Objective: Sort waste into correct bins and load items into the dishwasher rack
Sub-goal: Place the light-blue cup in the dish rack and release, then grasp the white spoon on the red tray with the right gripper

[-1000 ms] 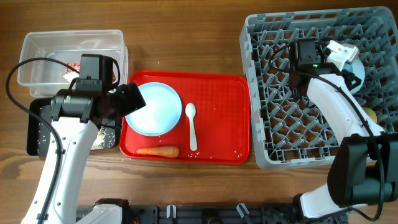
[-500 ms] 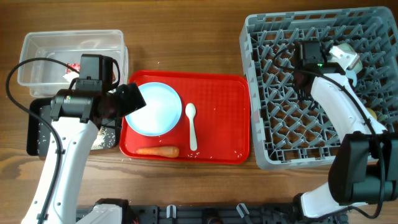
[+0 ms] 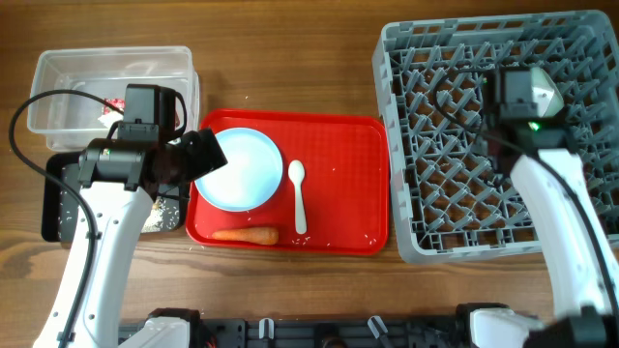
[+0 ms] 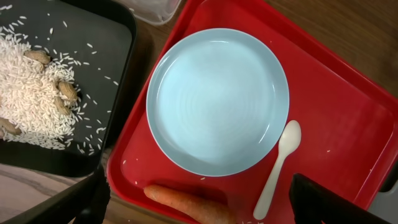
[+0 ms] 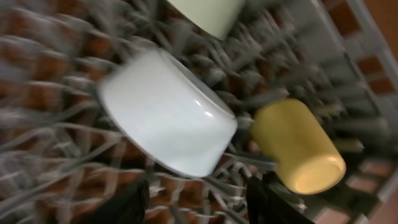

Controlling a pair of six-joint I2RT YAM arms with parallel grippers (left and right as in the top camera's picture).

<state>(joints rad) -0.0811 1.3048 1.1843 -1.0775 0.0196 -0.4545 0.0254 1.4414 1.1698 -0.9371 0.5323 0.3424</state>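
Note:
A round light-blue plate (image 4: 217,102) lies on the red tray (image 4: 348,118), with a white plastic spoon (image 4: 277,171) to its right and an orange carrot (image 4: 186,202) at the tray's near edge. My left gripper (image 4: 199,211) hangs open above the plate's left edge, holding nothing. In the right wrist view a light-blue bowl (image 5: 165,115) lies tipped on the pegs of the grey dishwasher rack (image 3: 426,145), a yellow cup (image 5: 298,146) on its side next to it and a pale mint bowl (image 5: 205,12) beyond. The right gripper (image 5: 199,208) is open just in front of the bowl, apart from it.
The clear tub (image 3: 58,72) at the back left holds a red-and-white wrapper (image 3: 114,103). The black tray (image 4: 106,37) beside the red tray carries rice grains (image 4: 31,99) and a few peanuts. My left arm covers part of the black tray from above.
The right wrist has shifted over the rack and its jaws have parted, leaving the bowl on the pegs. The left arm has not moved.

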